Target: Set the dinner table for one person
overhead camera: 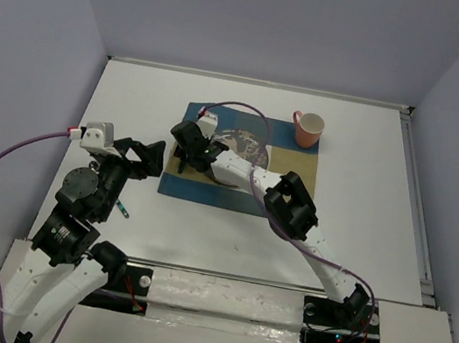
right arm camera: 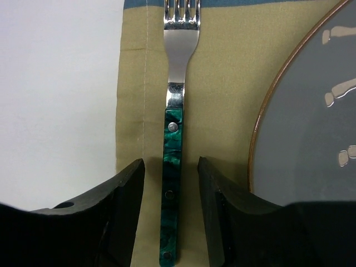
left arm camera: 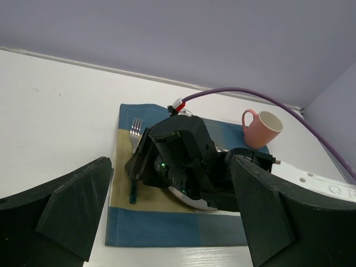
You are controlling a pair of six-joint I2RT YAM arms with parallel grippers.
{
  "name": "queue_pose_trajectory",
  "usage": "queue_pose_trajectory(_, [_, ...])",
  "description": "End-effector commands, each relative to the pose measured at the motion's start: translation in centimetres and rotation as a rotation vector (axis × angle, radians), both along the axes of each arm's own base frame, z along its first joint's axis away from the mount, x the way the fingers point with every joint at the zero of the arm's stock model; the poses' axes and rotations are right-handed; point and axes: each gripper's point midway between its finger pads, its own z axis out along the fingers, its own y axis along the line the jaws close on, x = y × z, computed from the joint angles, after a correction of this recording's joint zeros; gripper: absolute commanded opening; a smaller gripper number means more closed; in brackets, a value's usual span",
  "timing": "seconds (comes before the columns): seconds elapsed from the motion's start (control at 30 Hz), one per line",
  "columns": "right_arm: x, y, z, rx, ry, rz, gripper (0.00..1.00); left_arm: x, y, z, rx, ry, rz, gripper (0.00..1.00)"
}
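My right fingers (right arm camera: 125,211) are spread, one on each side of the marbled green handle of a steel fork (right arm camera: 172,139), with a gap showing on both sides. The fork lies flat on the tan band of a blue and tan checked cloth placemat (overhead camera: 208,194), just beside a dark grey round plate with a brown rim (right arm camera: 300,128). A pink ceramic mug (overhead camera: 307,129) stands at the placemat's far right corner. My left fingers (left arm camera: 72,211) are spread wide and hold nothing, just off the placemat's left edge. The large white matte bench (overhead camera: 335,226) lies under everything, with its metal rail (overhead camera: 416,213) along the right edge.
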Motion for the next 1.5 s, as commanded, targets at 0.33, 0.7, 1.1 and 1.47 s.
queue_pose_trajectory(0.33, [-7.1, 6.5, 10.1, 0.039, -0.224, 0.498, 0.52, -0.1, 1.9, 4.5, -0.063, -0.108, 0.086, 0.99])
queue_pose_trajectory(0.7, [-14.9, 13.8, 7.9, -0.069, -0.296, 0.909, 0.72, -0.4, 4.3, 4.1, -0.061, -0.133, 0.201, 0.99])
queue_pose_trajectory(1.1, [-17.8, 15.3, 3.6, -0.153, -0.262, 1.010, 0.77, 1.0, 4.7, 2.8, -0.032, -0.107, 0.221, 0.99])
queue_pose_trajectory(1.47, [-20.5, 17.0, 3.0, -0.142, -0.279, 1.059, 0.74, 1.0, 4.9, 3.0, -0.038, -0.119, 0.222, 0.99])
